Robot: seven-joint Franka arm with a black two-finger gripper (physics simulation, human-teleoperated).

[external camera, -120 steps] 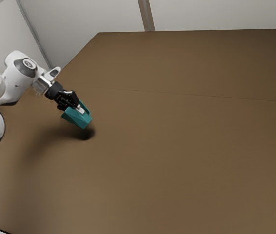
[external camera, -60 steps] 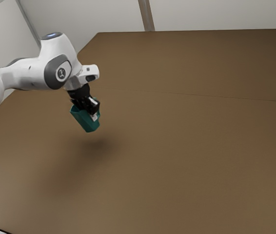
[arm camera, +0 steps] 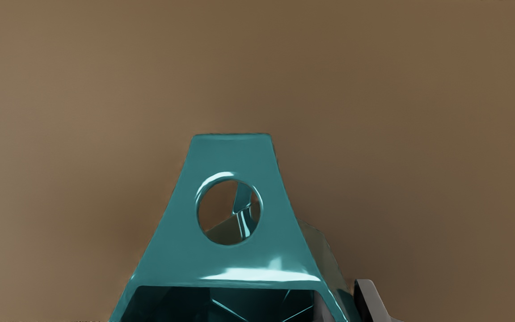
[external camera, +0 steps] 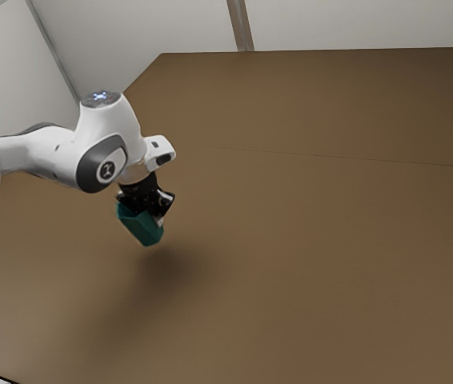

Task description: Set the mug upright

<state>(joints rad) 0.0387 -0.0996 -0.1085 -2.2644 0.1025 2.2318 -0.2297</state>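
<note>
Exterior view: one teal mug [external camera: 140, 227], tilted, aloft over the tabletop [external camera: 314, 264], grasped by the claw [external camera: 159, 216], presumably for righting clear of the surface; wrist view: its wall apparently pinched between inner and outer fingers [arm camera: 373, 297], likely leaving the base free for landing.

The glossy teal mug [external camera: 140, 226] hangs tilted in the claw [external camera: 159, 220], above the brown table [external camera: 314, 264].
</note>
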